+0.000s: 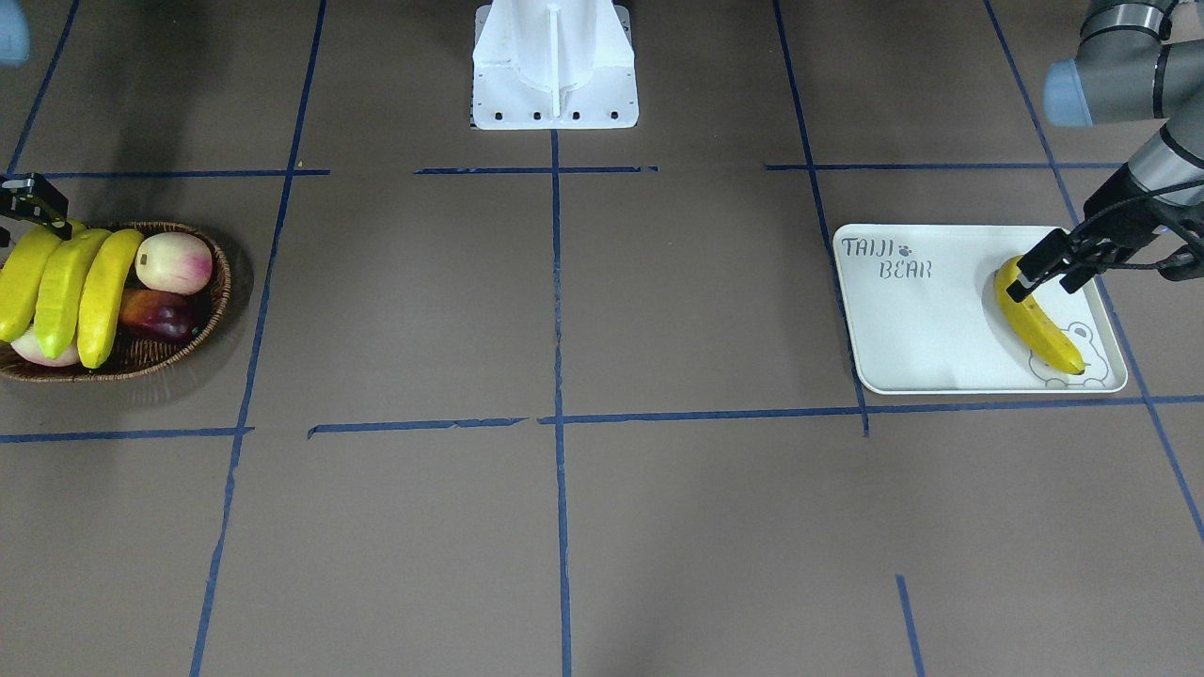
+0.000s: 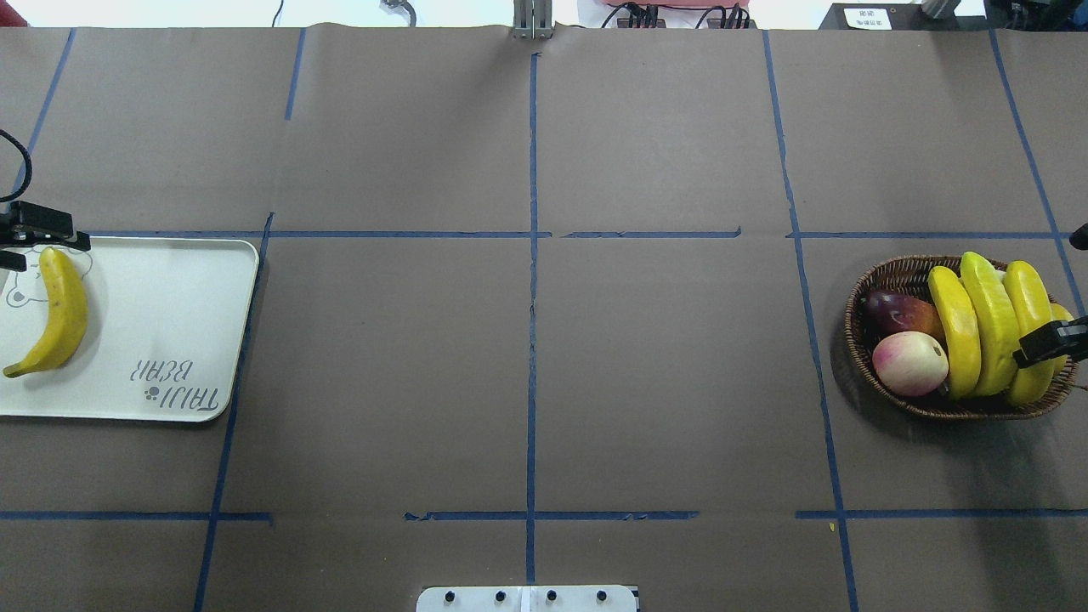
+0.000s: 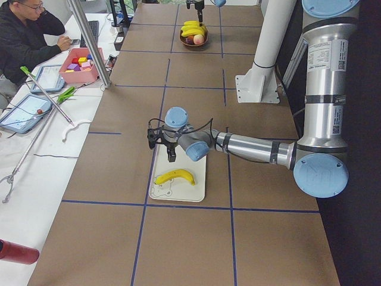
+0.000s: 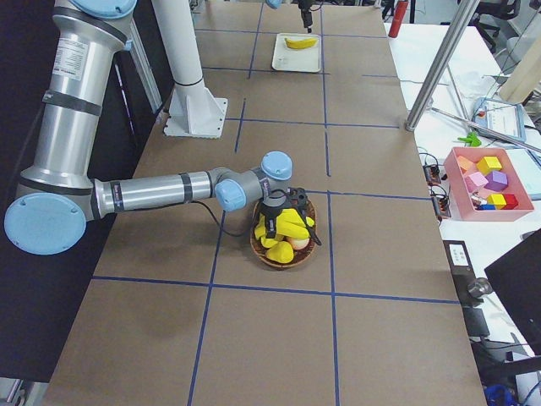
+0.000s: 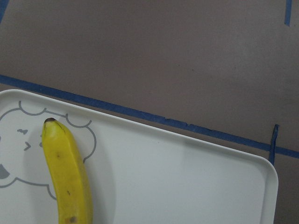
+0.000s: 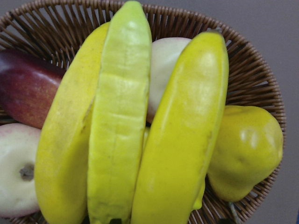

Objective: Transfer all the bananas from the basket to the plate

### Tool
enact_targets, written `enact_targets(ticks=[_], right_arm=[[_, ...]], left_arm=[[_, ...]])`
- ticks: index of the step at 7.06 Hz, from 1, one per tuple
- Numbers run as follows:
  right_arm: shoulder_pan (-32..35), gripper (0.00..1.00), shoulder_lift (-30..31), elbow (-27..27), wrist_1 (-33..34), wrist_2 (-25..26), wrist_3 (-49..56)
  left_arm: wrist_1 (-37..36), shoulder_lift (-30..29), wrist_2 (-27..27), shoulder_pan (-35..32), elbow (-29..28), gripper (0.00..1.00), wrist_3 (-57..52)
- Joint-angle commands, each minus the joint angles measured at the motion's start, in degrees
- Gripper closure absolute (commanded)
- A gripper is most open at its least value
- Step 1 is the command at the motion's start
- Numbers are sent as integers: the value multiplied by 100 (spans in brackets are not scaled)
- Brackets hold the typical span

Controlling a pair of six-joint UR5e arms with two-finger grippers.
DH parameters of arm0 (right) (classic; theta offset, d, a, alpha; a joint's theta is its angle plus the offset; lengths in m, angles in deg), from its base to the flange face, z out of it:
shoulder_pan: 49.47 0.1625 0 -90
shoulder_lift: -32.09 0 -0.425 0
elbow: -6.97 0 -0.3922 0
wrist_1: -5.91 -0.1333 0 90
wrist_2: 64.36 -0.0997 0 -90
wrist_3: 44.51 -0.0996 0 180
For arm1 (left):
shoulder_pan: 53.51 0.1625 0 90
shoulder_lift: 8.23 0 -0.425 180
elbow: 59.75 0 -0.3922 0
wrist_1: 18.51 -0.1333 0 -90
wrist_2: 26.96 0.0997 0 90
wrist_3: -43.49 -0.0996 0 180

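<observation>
Three yellow bananas [image 2: 990, 323] lie side by side across the round wicker basket [image 2: 858, 340] at the table's right end, filling the right wrist view [image 6: 117, 130]. My right gripper [image 2: 1067, 289] hovers just over them, open, both fingers over the basket. At the other end, one banana [image 1: 1039, 324] lies flat on the white plate [image 1: 922, 329], over the bear drawing. My left gripper [image 1: 1053, 268] is open just above that banana's upper tip, holding nothing. The left wrist view shows the banana [image 5: 67, 177] resting free on the plate [image 5: 187, 182].
Also in the basket are a pink-white peach [image 2: 909, 364], a dark red fruit [image 2: 901, 313] and a yellow pear-like fruit [image 6: 245, 149]. The robot's white base [image 1: 555, 66] stands at mid-table. A person [image 3: 27, 36] sits at a side desk with a pink box of blocks [image 3: 80, 62].
</observation>
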Motion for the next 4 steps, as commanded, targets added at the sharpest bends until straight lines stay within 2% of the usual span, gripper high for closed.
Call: enact_targets(ticks=[1,2,4], right_arm=[[9,28,35,-20,-7,3,10],[9,36,35,-20,-7,3,10],[9,84,44,-46,-25,3,1]], left_arm=[[0,0,0,0,3,1,0],[0,0,0,0,3,1,0],[0,0,0,0,-6,1,0]])
